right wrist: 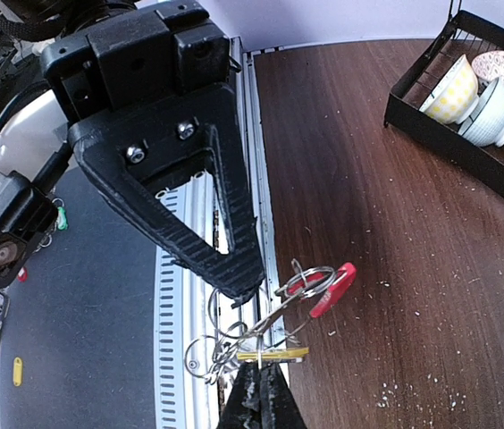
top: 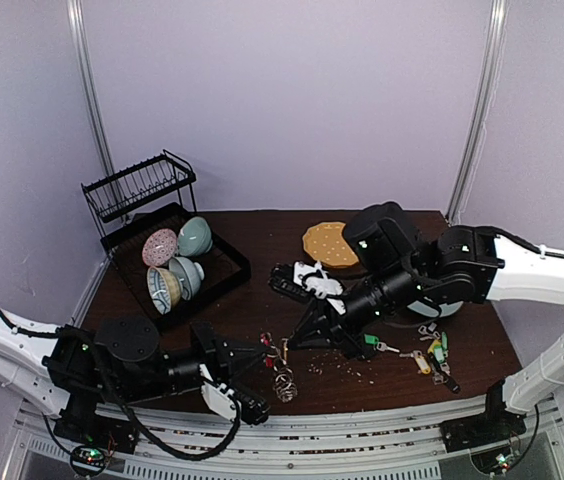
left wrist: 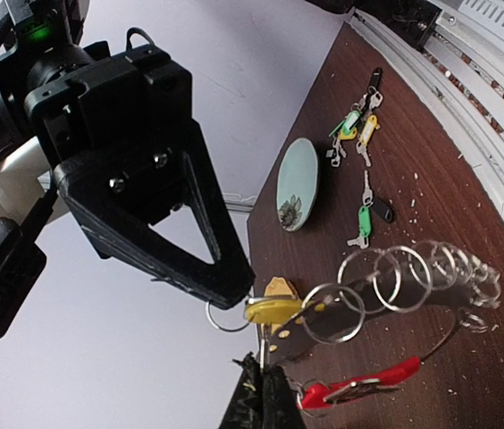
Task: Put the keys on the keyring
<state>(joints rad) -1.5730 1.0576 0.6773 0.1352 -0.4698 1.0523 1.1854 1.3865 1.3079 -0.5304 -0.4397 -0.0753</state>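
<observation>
The keyring (left wrist: 395,279) hangs between both grippers just above the table, its silver loops fanned out and a red tag (left wrist: 368,380) dangling below. My left gripper (left wrist: 262,380) is shut on one thin loop of it. My right gripper (right wrist: 259,384) is shut on the ring of a yellow-tagged key (right wrist: 274,354), pressed against the keyring (right wrist: 234,344). From above, the left gripper (top: 268,352) and right gripper (top: 291,346) meet tip to tip over the keyring (top: 283,381). Several loose keys (top: 432,350) with coloured tags lie to the right on the table.
A black dish rack (top: 167,262) with bowls stands at the back left. A round yellow dotted plate (top: 329,244) lies at the back centre. A pale blue plate (left wrist: 297,184) sits near the loose keys (left wrist: 359,134). Small crumbs dot the table.
</observation>
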